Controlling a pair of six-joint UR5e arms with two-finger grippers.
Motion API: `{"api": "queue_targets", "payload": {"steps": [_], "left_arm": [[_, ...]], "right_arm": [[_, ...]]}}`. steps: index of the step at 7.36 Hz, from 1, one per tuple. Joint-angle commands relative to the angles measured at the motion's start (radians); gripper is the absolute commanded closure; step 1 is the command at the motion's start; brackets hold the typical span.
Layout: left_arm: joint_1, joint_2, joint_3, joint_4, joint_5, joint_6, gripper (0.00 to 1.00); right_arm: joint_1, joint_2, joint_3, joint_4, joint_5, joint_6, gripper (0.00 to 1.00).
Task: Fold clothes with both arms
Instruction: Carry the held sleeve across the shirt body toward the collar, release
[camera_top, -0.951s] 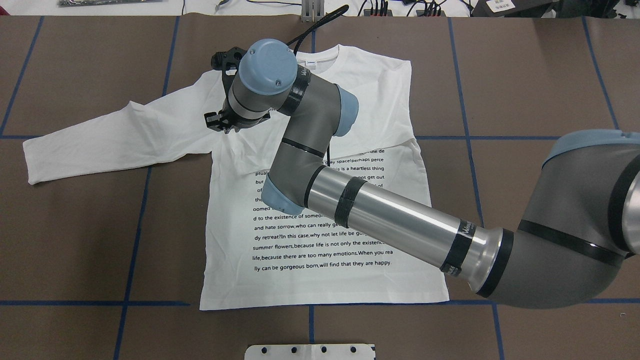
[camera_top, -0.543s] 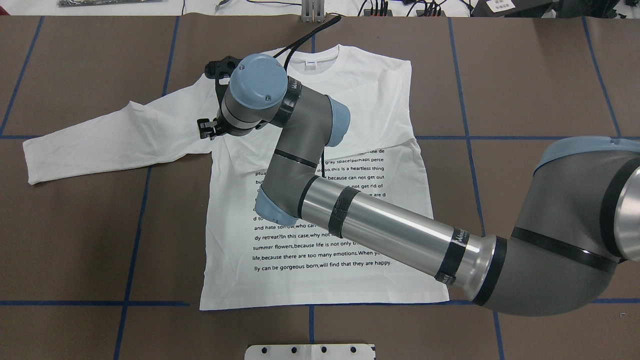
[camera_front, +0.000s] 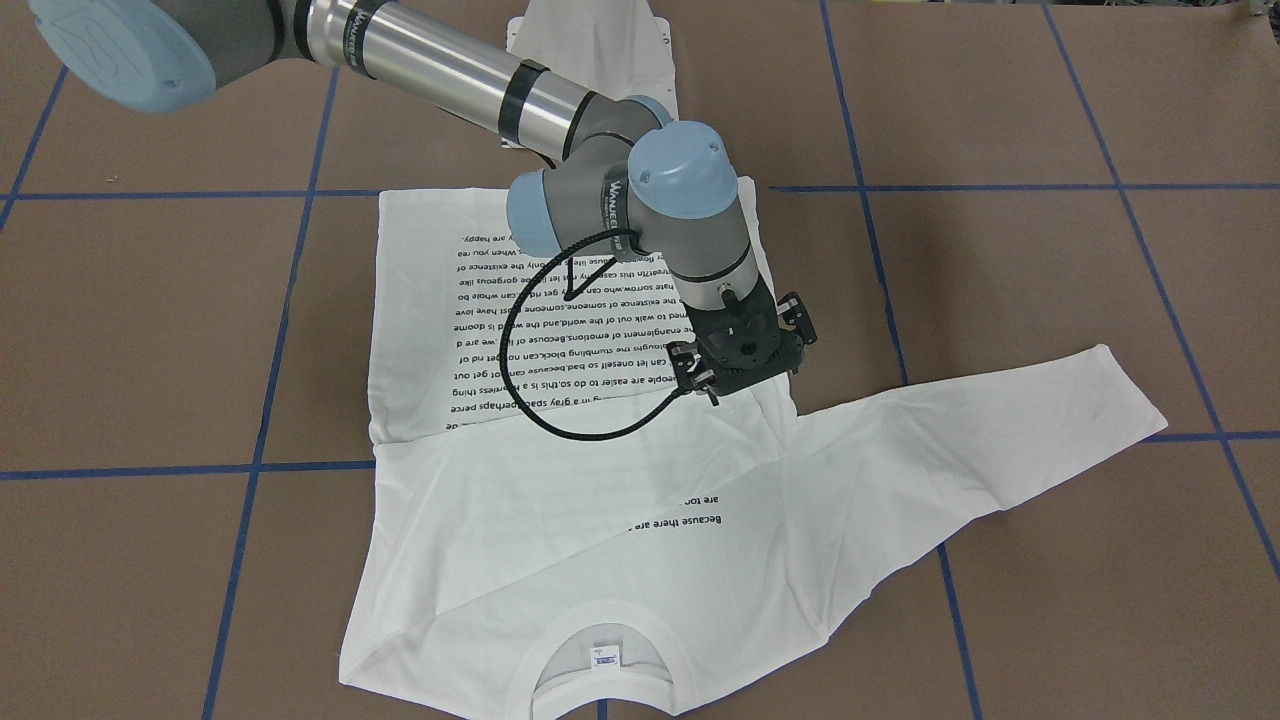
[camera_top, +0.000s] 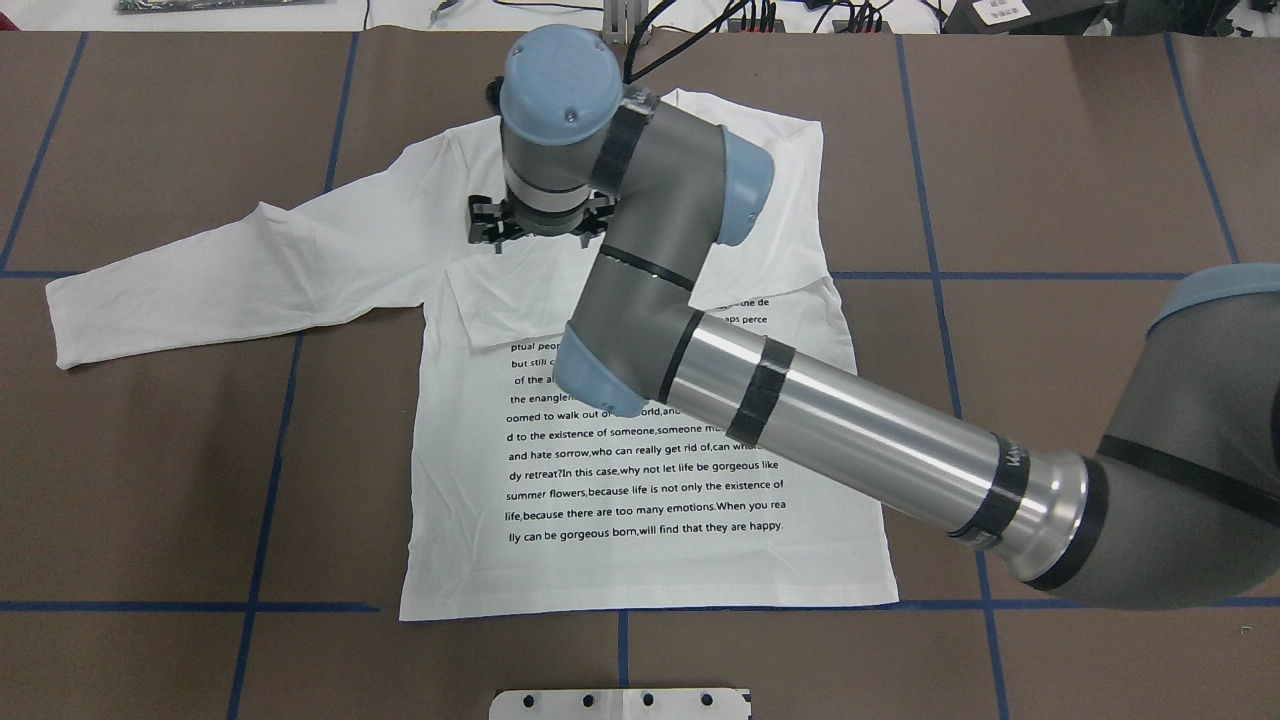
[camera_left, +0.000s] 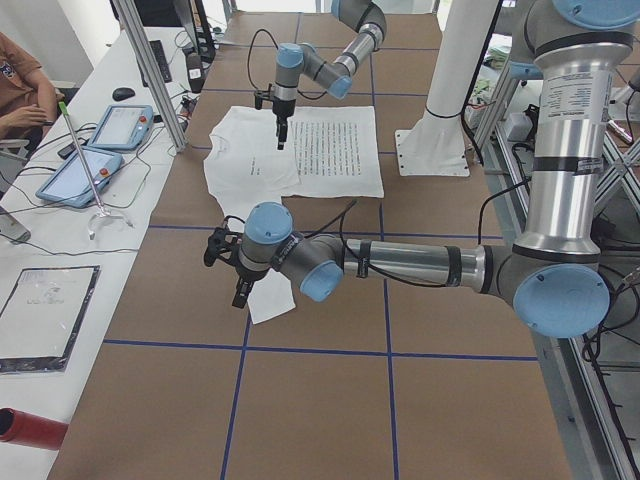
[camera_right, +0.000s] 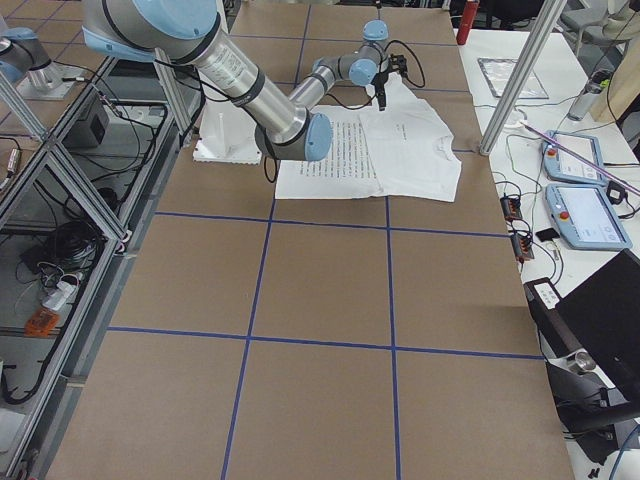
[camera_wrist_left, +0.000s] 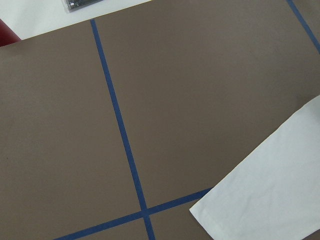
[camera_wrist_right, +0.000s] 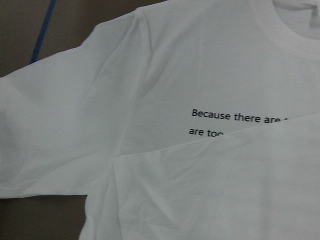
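The white long-sleeved T-shirt lies flat on the brown table, printed text up, collar at the far side. One sleeve is folded across the chest, and the other sleeve stretches out to the left. My right arm reaches across the shirt, with the right gripper pointing down well above the chest near the armpit. It holds nothing that I can see, and it is open. The left gripper hovers by the stretched sleeve's cuff; it is open.
Blue tape lines grid the table. The white base plate sits at the near edge. A side bench holds tablets and a red cylinder, with a seated person behind it. A metal frame post stands beside the table.
The right wrist has swung from the shirt's shoulder toward the collar and to the right, and it has rotated. The shirt has not moved.
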Motion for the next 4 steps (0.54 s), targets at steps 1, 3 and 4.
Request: {"api": "queue_targets", "payload": {"steps": [1,3,4], "left_arm": [[0.174,0.050,0.000,-0.182,0.135,-0.345,0.00],[0.250,0.065,0.023,-0.193,0.285,-0.360,0.00],[0.270,0.062,0.049,-0.196,0.345,-0.357,0.01]], "right_arm": [[0.128,-0.227,0.213,-0.143,0.086,-0.185,0.01],[0.265,-0.406,0.352,-0.211,0.198,-0.375,0.00],[0.325,-0.485,0.392,-0.213,0.230,-0.484,0.00]]}}
